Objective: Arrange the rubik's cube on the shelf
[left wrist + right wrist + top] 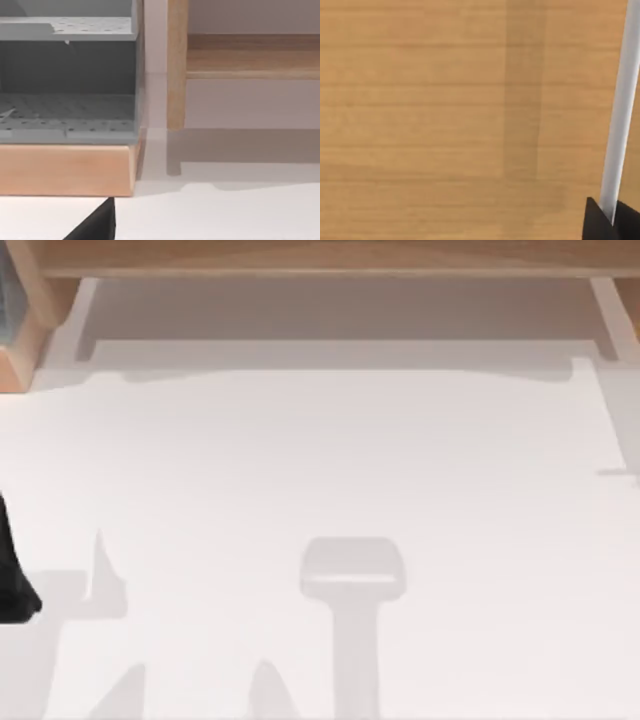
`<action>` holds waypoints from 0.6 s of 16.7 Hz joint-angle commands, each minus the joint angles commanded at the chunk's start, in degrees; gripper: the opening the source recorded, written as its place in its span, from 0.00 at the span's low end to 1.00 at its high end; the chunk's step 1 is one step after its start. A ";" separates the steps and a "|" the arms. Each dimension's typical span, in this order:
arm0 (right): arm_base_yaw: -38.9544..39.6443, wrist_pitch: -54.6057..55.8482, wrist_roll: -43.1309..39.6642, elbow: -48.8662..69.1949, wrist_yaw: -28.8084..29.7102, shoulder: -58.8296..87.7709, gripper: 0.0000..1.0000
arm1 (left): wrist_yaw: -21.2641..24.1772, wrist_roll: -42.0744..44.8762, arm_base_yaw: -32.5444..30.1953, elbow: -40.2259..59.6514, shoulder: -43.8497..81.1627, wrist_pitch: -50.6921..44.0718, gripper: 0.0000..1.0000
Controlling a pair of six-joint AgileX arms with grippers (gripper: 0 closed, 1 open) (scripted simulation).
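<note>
**White surface, shelf along the far edge**

White surface (320, 500) fills the top view, carrying soft grey shadows near its front edge. Along the far edge runs the shelf (330, 255), its light-brown board cut off by the frame, with pale uprights under each end. A dark part of the left arm (12, 575) is cut off at the left edge.

From the left wrist view, the shelf's wooden upright (176, 65) stands beside a grey perforated rack (67, 75) on a wooden base; whether the left fingers are clenched or released cannot be told.

The right wrist view looks closely at wood grain (445, 120), crossed by a pale upright (620, 110); a dark corner there is hard to identify, and the right fingers' state cannot be told.
</note>
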 joint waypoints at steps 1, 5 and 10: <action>-0.91 1.17 0.02 -2.01 -0.97 -0.44 0.00 | 0.00 0.00 0.00 0.00 0.00 0.00 1.00; -3.00 3.32 0.12 -4.40 -2.86 -1.96 0.00 | 0.00 0.00 0.00 0.00 0.00 0.00 1.00; -3.00 3.32 0.12 -4.40 -2.86 -1.96 0.23 | 0.00 0.00 0.00 0.00 0.00 0.00 1.00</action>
